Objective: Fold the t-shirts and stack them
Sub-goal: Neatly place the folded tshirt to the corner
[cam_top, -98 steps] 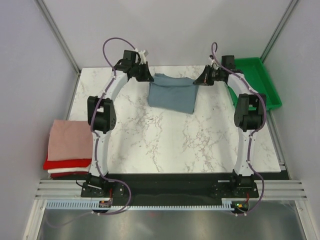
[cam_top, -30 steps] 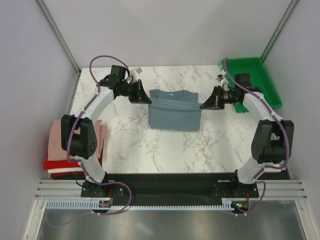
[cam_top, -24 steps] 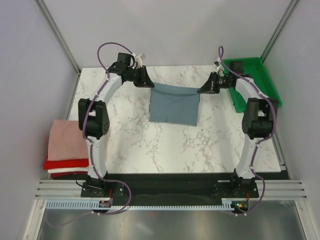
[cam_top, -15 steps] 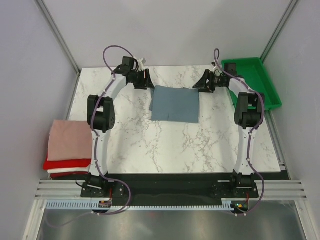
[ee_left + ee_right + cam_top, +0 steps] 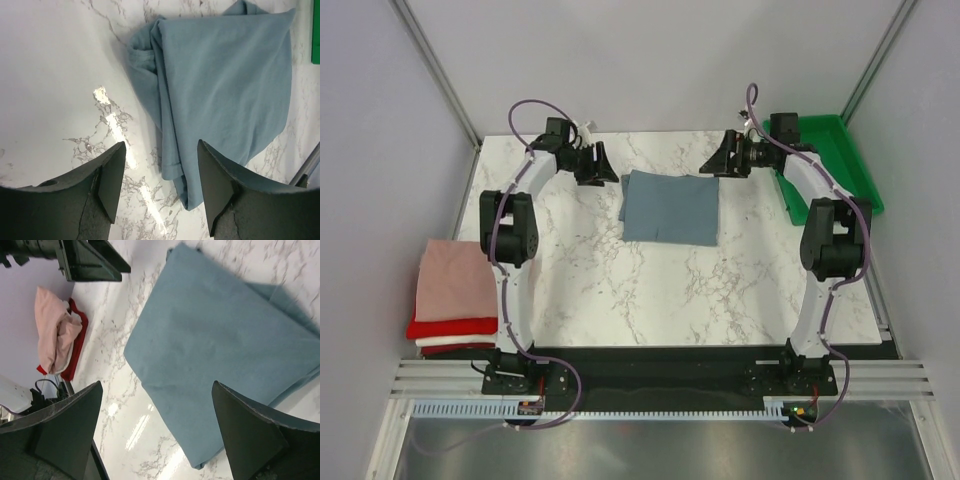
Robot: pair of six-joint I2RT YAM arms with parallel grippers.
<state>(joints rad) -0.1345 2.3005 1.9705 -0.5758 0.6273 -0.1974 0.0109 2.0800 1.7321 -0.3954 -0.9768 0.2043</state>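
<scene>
Change: A moment ago the slate blue-grey t-shirt (image 5: 670,207) hung stretched between the two grippers near the far edge. It has since been let down and now lies loose on the worktop (image 5: 650,290), and both grippers have let go and drawn back off its sides.
Blue-grey t-shirt: Folded into a rough rectangle, it lies flat close to the far edge, about midway between the left and right edges. The left wrist view shows stacked layers along one side, with a hem line and some bunched cloth at one corner.
Left gripper (image 5: 608,165): The jaws stand well apart with nothing between them. It sits just off the shirt's far-left corner, not touching the cloth.
Right gripper (image 5: 712,163): The jaws are spread wide and hold nothing. It sits just off the shirt's far-right corner, clear of the cloth.
Stack: It sits at the left edge, toward the near-left corner and well apart from the blue-grey shirt. The dusty-pink t-shirt (image 5: 455,280) is on top, the red t-shirt (image 5: 450,327) is under it, and the white t-shirt (image 5: 442,346) shows below that, with another red t-shirt at the bottom.
Green tray (image 5: 845,165): It stands at the far-right corner, with the right arm reaching across its near-left side.
</scene>
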